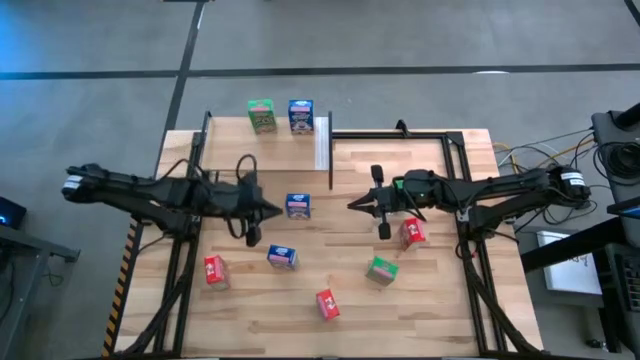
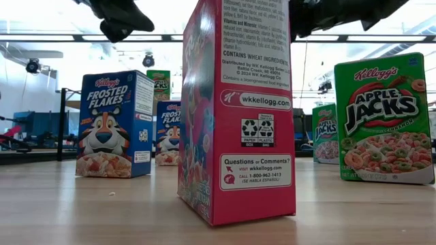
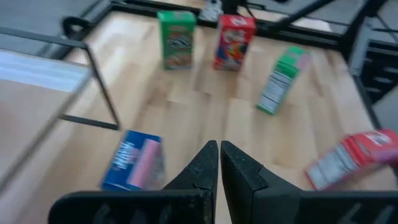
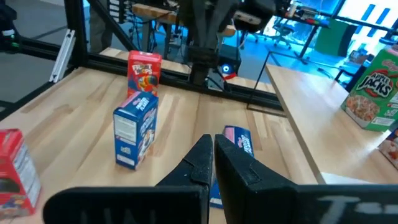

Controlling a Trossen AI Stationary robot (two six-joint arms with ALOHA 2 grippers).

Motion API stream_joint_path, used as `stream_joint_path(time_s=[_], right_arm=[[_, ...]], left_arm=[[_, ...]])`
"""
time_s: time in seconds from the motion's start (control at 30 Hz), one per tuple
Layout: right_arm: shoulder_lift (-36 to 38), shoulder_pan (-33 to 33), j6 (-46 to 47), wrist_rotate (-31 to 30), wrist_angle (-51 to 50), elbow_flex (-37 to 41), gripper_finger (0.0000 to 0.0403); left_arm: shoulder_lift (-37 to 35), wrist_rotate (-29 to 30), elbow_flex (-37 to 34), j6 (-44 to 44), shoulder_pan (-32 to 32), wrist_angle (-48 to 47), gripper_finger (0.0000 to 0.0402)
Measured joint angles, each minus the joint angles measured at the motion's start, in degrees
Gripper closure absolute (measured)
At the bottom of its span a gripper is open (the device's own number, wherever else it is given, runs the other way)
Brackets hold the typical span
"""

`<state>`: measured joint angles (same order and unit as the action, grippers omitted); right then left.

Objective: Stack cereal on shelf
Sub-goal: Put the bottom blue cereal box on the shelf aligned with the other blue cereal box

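Observation:
The shelf (image 1: 250, 150), a light panel with a white end strip (image 1: 321, 143), stands at the far left of the table. A green cereal box (image 1: 262, 115) and a blue one (image 1: 300, 115) stand upright at its far edge. Loose on the table are two blue boxes (image 1: 298, 206) (image 1: 282, 257), three red ones (image 1: 213, 270) (image 1: 327, 304) (image 1: 413, 232) and a green one (image 1: 381, 270). My left gripper (image 1: 275, 210) is shut, hovering just left of the central blue box (image 3: 134, 162). My right gripper (image 1: 352, 206) is shut, facing it from the right, above the table.
Another green box (image 3: 176, 38) stands under my right arm. Black frame bars (image 1: 400, 134) run along the table's far right edge and down both sides. The shelf's thin black upright (image 1: 330, 150) stands beside the white strip. The two grippers' fingertips sit well apart at the table's middle.

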<state>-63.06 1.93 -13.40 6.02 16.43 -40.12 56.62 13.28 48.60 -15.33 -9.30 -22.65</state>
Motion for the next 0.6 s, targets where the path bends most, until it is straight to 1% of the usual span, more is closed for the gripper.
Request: stream_joint_path(time_s=[0.17,0.23,0.37,0.5,0.6], right_arm=[[2.1,-1.4,-0.7,0.0,-2.1,0.0,0.0394],[2.7,-2.0,-0.7,0.0,-2.7,0.0,0.0394],[2.9,-2.6,-0.7,0.0,-3.0,0.0,0.0394],[2.9,-2.6,-0.7,0.0,-3.0,0.0,0.0394],[2.9,-2.6,-0.5,0.0,-3.0,0.0,0.0394]], left_arm=[[3.3,-0.9,0.0,-2.9,-5.0,0.1,0.04],[4.6,-2.1,0.0,-4.1,-6.3,0.1,0.04],[7.3,-2.6,1.2,-6.1,-8.4,-1.0,0.0398],[9.8,-5.2,4.0,-6.2,-9.7,-4.0,0.0375],[12.4,-5.5,6.7,-6.2,-10.5,-8.3,0.0342]])
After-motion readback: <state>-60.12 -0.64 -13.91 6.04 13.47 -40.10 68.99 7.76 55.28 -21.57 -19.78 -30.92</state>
